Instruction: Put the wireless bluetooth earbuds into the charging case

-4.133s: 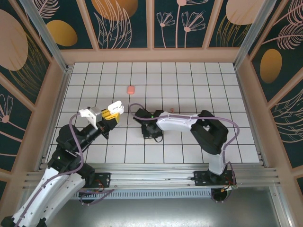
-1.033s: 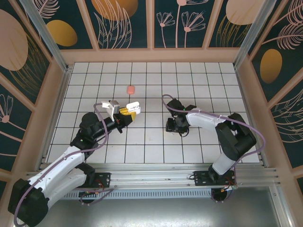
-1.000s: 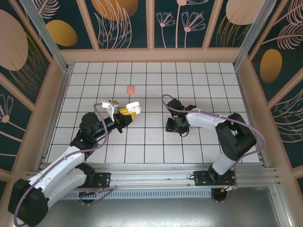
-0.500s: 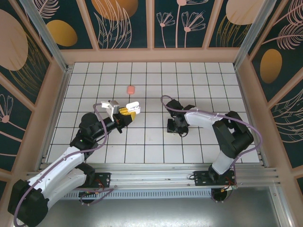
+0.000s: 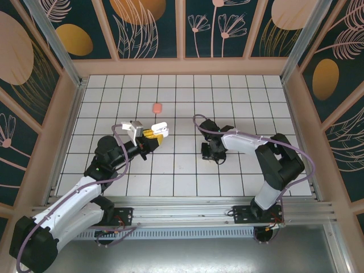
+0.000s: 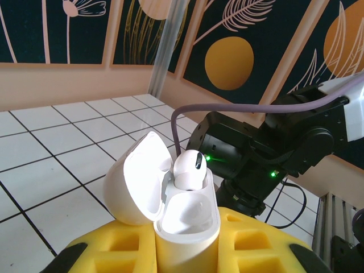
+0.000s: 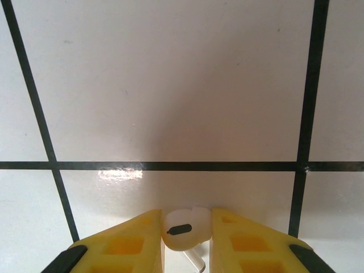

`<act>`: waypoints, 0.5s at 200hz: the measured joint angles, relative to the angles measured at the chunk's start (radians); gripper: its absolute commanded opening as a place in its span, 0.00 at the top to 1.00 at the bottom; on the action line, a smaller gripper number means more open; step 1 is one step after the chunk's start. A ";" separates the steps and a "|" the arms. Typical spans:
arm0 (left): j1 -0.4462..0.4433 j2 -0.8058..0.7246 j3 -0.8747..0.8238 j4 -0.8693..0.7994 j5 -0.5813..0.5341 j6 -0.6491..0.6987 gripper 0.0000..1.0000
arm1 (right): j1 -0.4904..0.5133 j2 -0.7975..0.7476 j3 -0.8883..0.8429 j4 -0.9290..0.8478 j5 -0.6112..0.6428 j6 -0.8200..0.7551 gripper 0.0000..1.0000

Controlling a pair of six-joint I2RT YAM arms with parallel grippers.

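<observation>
Right wrist view: I see a white, dark-slotted earbud [image 7: 182,228] pinched by my right pincer [image 7: 186,220]; my left pincer [image 6: 187,230] clamps the open case [image 6: 136,185].

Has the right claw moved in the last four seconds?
Yes. The right claw moved rightward across the tiles, away from the pink item, and grips a white earbud.

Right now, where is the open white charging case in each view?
Top external: open white charging case left of centre, in the left claw.
Left wrist: case lower centre, lid up, white earbud seated.
Right wrist: tiles, second white earbud between its fingers.
Shared landmark: black-lined white tiles.
</observation>
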 measured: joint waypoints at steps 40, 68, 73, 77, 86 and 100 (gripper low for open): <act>0.000 0.021 0.000 0.000 0.004 0.000 1.00 | 0.010 -0.051 0.004 -0.007 0.013 0.019 0.79; 0.000 0.049 0.013 0.000 0.011 0.000 1.00 | 0.010 -0.139 0.018 -0.020 0.039 0.037 0.79; 0.000 0.055 0.019 0.000 0.012 0.000 1.00 | 0.010 -0.158 0.022 -0.023 0.045 0.041 0.79; 0.000 0.058 0.023 0.000 0.014 0.000 1.00 | 0.010 -0.170 0.024 -0.023 0.047 0.043 0.80; 0.000 0.067 0.033 0.001 0.019 0.000 1.00 | 0.010 -0.201 0.032 -0.026 0.056 0.048 0.80; 0.000 0.081 0.048 0.003 0.026 0.000 1.00 | 0.010 -0.247 0.045 -0.032 0.071 0.055 0.80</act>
